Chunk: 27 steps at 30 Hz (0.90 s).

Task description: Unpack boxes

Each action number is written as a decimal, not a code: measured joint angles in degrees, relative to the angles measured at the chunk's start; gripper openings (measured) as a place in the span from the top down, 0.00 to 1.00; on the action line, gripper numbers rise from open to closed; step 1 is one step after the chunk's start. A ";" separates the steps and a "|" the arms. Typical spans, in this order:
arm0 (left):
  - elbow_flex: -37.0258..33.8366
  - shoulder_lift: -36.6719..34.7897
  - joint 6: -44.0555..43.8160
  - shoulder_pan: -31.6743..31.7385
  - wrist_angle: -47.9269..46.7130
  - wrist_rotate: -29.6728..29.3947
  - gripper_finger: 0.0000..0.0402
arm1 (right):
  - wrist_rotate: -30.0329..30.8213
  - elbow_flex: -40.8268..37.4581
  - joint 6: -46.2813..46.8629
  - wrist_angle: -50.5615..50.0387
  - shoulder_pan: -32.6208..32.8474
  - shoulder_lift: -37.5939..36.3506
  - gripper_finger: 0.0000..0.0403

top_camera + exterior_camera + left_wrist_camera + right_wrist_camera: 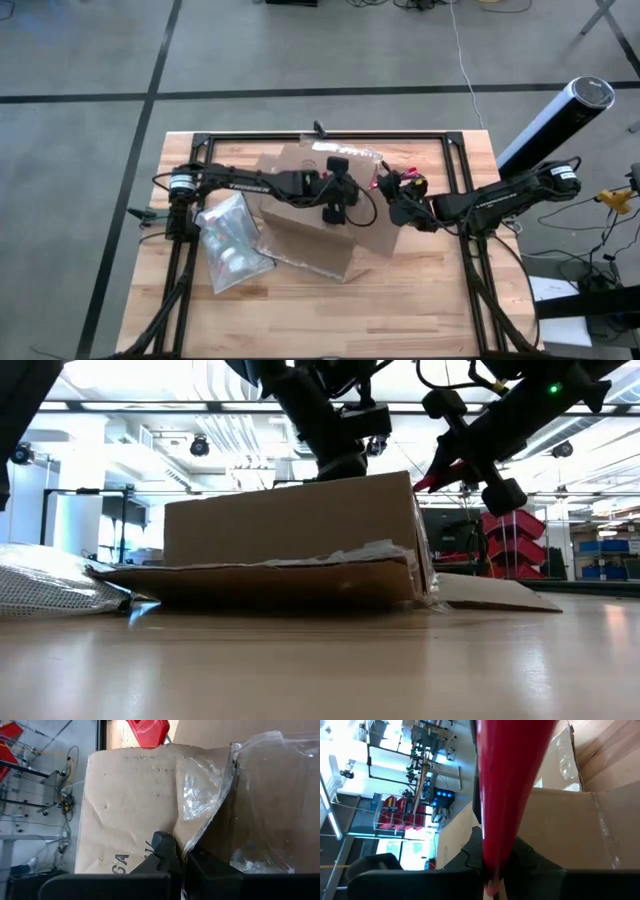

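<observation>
From my remote station I saw the brown corrugated cardboard shipping box [312, 215] lying near the middle of the pale wooden desk [420, 310], its flaps splayed open toward the near edge and to the right, with crumpled clear packing tape [210, 785] hanging off one flap. The left gripper [337, 207] hung over the box's open top, and in its wrist view its jaws were clenched on the edge of a cardboard flap right where the loose tape met it. The low view showed that arm coming down onto the top of the box [300, 530], which sat flat on the desk with a torn flap spread out in front of it. The right gripper [397, 190] hovered just beside the box's right-hand side, jaws clamped on a small red utility knife [507, 795] that filled most of its wrist view and pointed toward the cardboard; I could not tell whether the blade touched the box. A flat translucent grey-white zip pouch [228, 243] lay on the desk to the left of the box, touching or nearly touching its lower left flap. Off the desk's far right corner stood a black-and-white cylinder [555, 125], tilted.
</observation>
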 joint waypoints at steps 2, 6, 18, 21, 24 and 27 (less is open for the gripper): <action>0.00 -0.02 -0.64 0.64 -0.05 0.53 1.00 | -0.71 0.00 -1.22 0.50 0.35 0.00 0.96; 0.26 -0.02 -0.95 1.49 -0.29 0.72 1.00 | -1.86 0.00 -1.66 0.66 0.64 0.00 0.96; 0.37 -0.04 -1.68 2.65 -0.06 0.55 1.00 | -2.75 0.00 -3.36 1.79 2.12 0.02 0.96; 0.39 -0.04 -1.95 3.33 0.04 1.10 1.00 | -2.72 0.00 -3.66 1.75 2.91 0.02 0.96; 0.42 -0.04 -1.98 3.74 0.08 1.90 1.00 | -2.83 0.00 -4.33 1.79 3.37 0.02 0.96; 0.44 -0.04 -2.02 3.85 0.06 2.31 1.00 | -8.89 0.00 -6.01 2.63 4.36 0.00 0.96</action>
